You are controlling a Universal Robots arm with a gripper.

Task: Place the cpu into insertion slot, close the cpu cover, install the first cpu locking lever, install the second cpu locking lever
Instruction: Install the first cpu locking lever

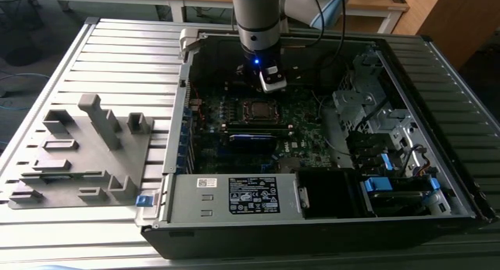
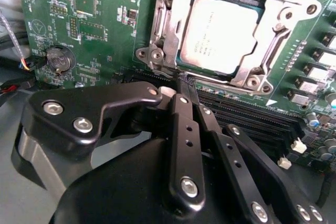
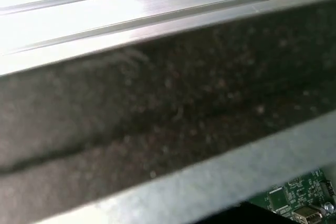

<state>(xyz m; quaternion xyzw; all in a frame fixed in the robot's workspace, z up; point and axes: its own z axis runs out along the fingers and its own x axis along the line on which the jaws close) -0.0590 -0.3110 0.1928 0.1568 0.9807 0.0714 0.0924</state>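
Left of the computer case [image 1: 312, 182] on the exterior view, a grey fixture block [image 1: 86, 159] resting on the ribbed metal counter [image 1: 117, 53], well apart from the work. Inside the case, roughly centre of the green motherboard [image 1: 301, 138], the insertion slot [image 1: 259, 109]. Just beyond the slot from the camera's side, the arm [image 1: 256, 18] pointing down, with the hand [image 1: 271, 82] hovering near the slot's far edge.

In the second wrist view, a coin battery [image 2: 59, 59] on the board to the slot's left. At the slot [image 2: 168, 40] itself, the cpu [image 2: 220, 34] seated flat in the square opening, the cpu cover [image 2: 286, 14] lying down around it so the silver face shows through the window. Black fingers [image 2: 185, 129] drawn together, tips touching or nearly so, nothing held between them, aimed at the slot's far edge beside the long black memory slots [image 2: 247, 116]. Locking levers hard to make out; whether either is latched, impossible to tell.

In the first wrist view, a grey case wall [image 3: 168, 129] close up, a sliver of green board [image 3: 294, 198] in one corner.

Risks, as a judgement: closed tips coming down on the memory slots or the cover frame rather than a lever, bending thin metal; a sideways push shifting the cover off the chip; a lever slipping free of smooth tips under spring load; wrist fouling the nearby case wall.
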